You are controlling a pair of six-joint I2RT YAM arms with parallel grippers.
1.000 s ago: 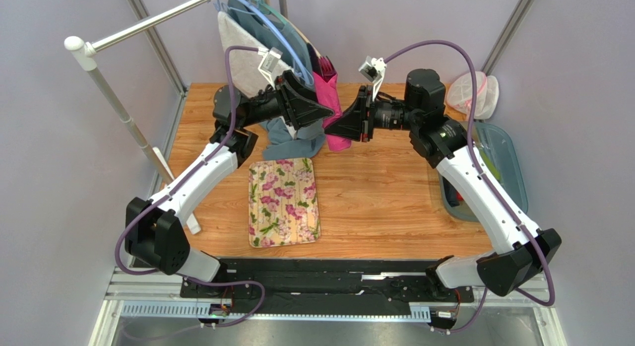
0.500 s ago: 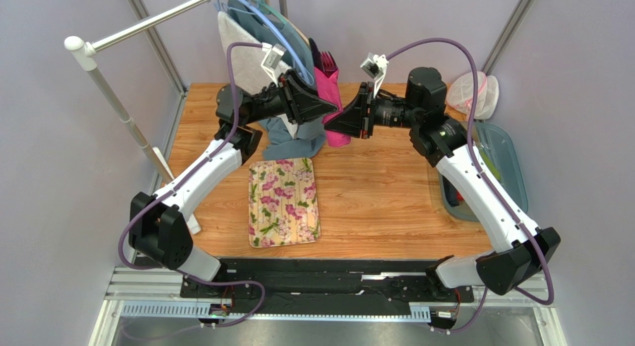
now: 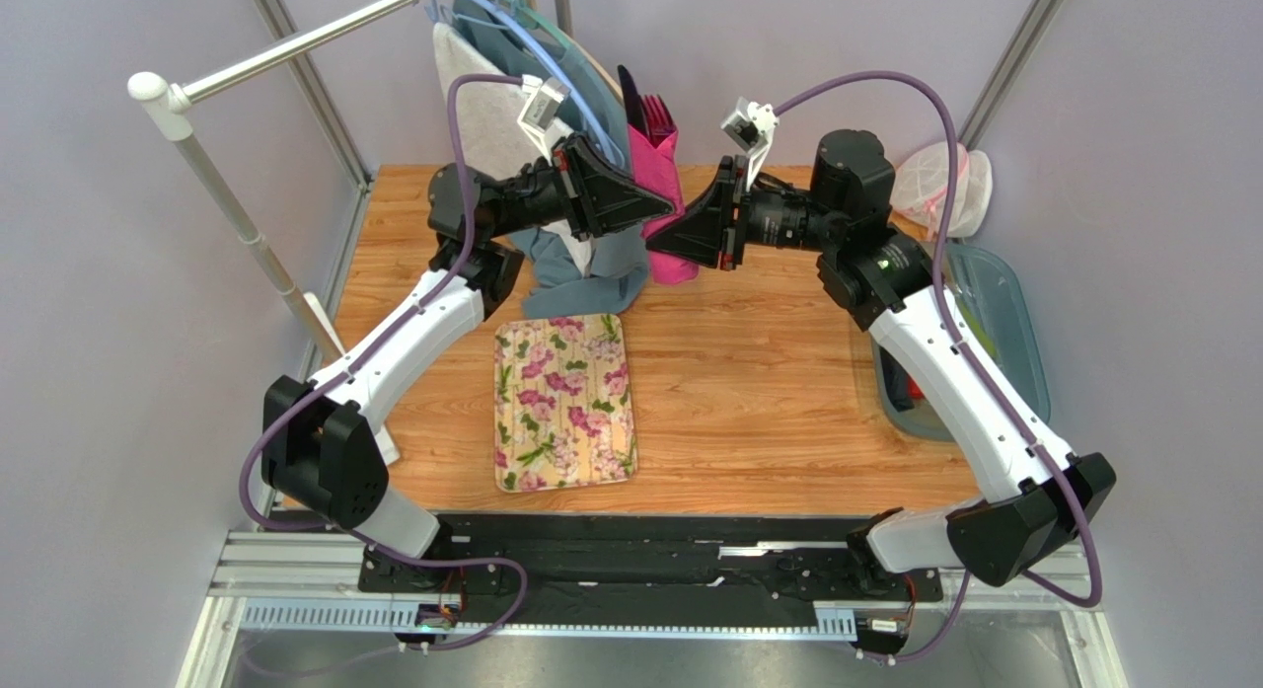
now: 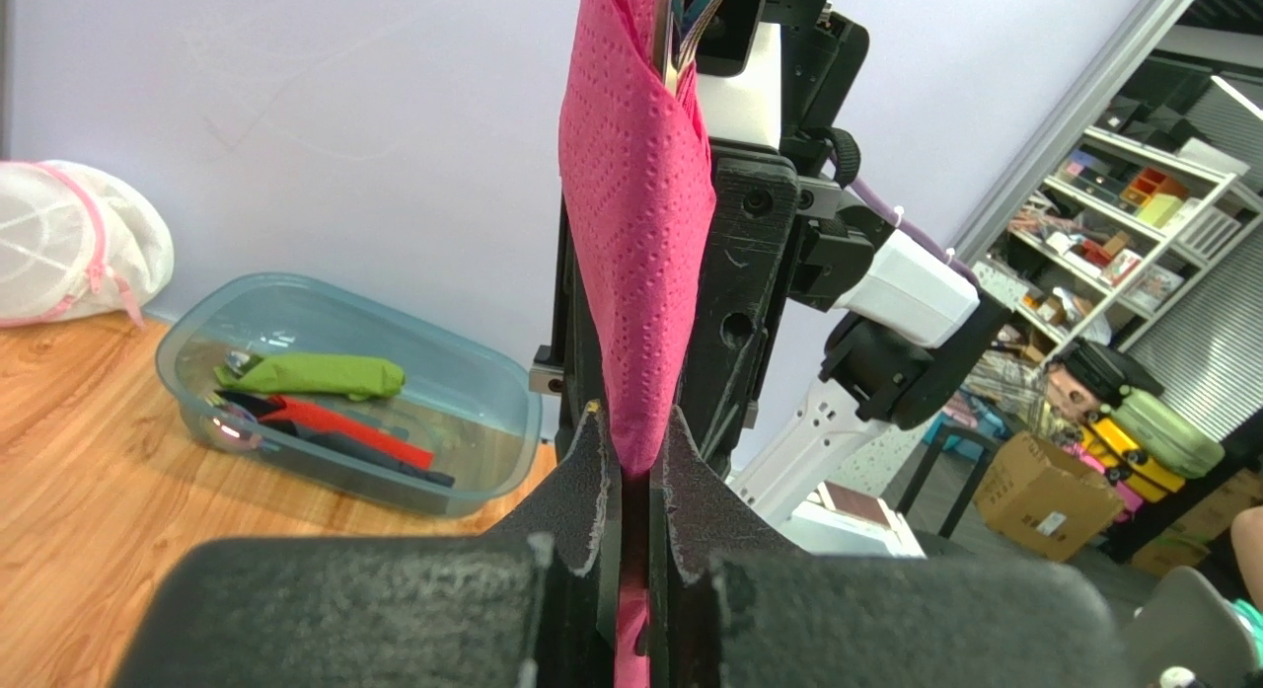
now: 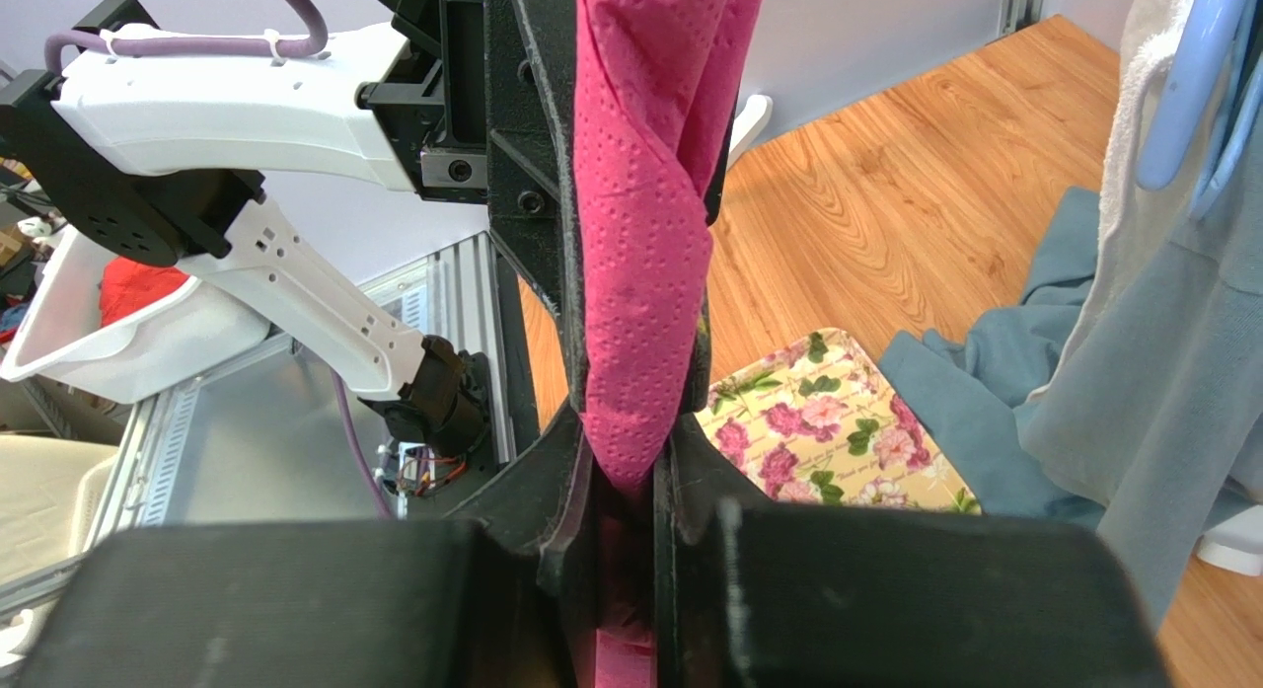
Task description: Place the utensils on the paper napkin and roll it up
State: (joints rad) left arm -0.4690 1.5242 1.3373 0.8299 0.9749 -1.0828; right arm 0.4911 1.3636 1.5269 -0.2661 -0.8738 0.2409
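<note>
Two pincers are pinching one rolled napkin [image 4: 638,200] upright, in mid-air above the bench's [image 3: 741,363] far side.
The left pincer [image 4: 635,448] and right pincer [image 5: 626,454] are each squeezing the soft, dimpled pink paper, with dark utensils [image 3: 647,114] poking from its top. A clear bluish tub [image 4: 497,422] is holding green, red and black items.

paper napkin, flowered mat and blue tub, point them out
paper napkin [image 4: 638,274], left wrist view, middle of its hanging length
flowered mat [image 3: 564,400], top view, centre
blue tub [image 4: 482,422], left wrist view, right wall
</note>
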